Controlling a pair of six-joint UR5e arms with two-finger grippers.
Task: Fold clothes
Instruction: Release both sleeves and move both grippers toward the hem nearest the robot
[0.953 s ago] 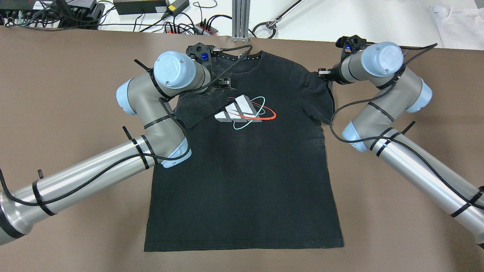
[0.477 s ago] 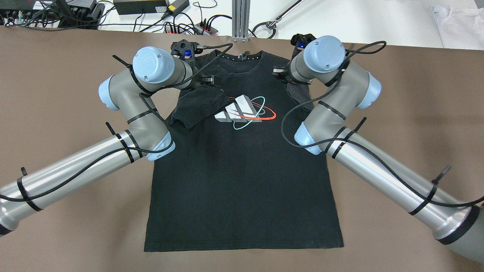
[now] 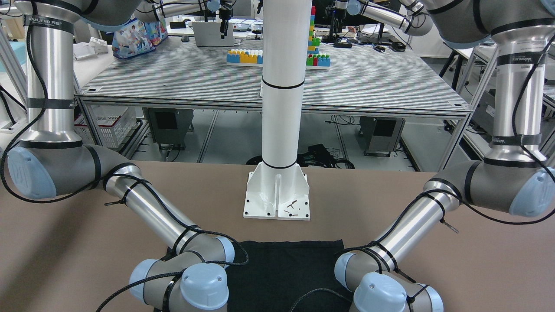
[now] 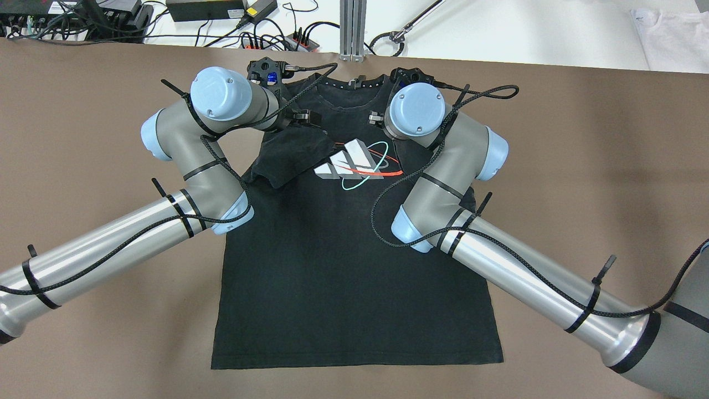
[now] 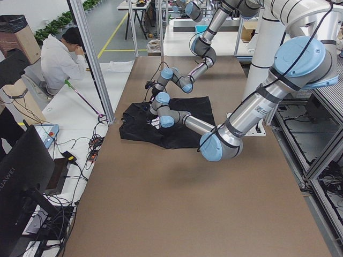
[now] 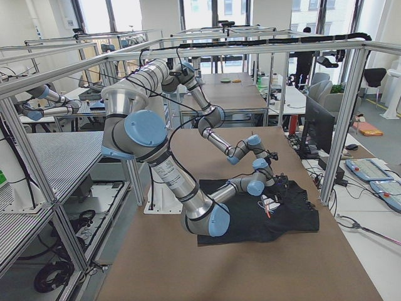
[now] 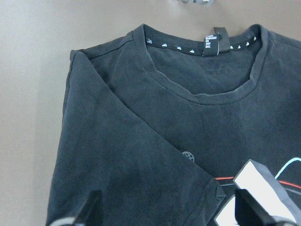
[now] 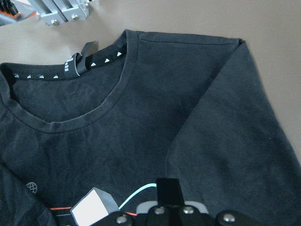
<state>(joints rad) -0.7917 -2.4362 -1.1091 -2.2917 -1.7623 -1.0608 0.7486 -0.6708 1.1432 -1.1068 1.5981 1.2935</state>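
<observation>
The black printed cotton T-shirt [image 4: 354, 266] lies flat in the middle of the brown bench [image 4: 609, 166], collar toward its far edge. The right gripper [image 8: 168, 193] looks pinched on the right sleeve [image 8: 235, 141]; it should lay that smooth across the chest before releasing. The left gripper [image 7: 171, 214] hangs spread.

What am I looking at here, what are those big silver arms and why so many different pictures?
The left arm and right arm of a robot are folding a black shirt lying flat on a brown table. One camera looks down from above the table, one faces the robot, two watch from the table's ends, and one sits on each wrist. One sleeve lies folded over the chest; the left gripper hangs open above it, holding nothing. The right gripper looks shut on the other sleeve.
</observation>
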